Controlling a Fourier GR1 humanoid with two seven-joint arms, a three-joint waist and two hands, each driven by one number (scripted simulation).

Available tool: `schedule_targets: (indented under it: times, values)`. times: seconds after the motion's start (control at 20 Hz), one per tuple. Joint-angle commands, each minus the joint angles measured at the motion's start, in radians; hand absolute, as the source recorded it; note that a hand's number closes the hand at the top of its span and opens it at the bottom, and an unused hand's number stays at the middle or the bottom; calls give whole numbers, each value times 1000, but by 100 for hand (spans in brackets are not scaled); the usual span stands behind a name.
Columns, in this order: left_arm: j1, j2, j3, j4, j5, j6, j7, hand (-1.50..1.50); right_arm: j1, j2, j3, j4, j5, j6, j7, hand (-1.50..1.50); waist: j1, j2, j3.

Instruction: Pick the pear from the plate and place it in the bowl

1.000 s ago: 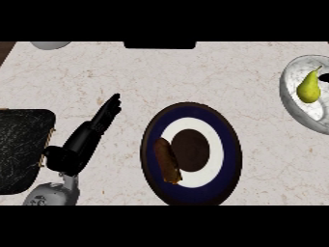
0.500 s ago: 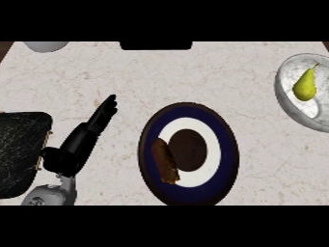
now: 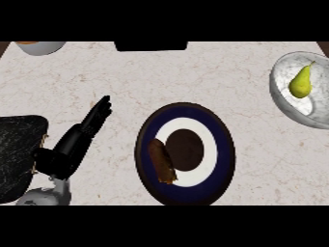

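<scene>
Pale marble counter, seen from steeply above

The veined, cream counter top (image 3: 195, 77) fills the frame; dark brown strips show at the upper left and upper right corners, and a black block (image 3: 151, 46) sits at its upper edge, centre.

Pear (image 3: 301, 83) in bowl (image 3: 323, 116), right of plate (image 3: 220, 159).

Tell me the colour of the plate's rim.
Dark navy blue rim on the plate, around a white ring; seen in the head view.
</scene>
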Motion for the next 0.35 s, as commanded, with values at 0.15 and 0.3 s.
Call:
schedule_targets:
  times: [0.15, 0.3]
  values:
    - [-19, -31, -25, -21, -26, 14, 18, 0, 338, 106, -133, -288, -186, 129, -91, -150, 12, 4, 0]
    - [20, -4, 4, -6, -11, -17, -35, 0, 413, 122, -240, -274, -317, 200, -202, -150, 17, 5, 0]
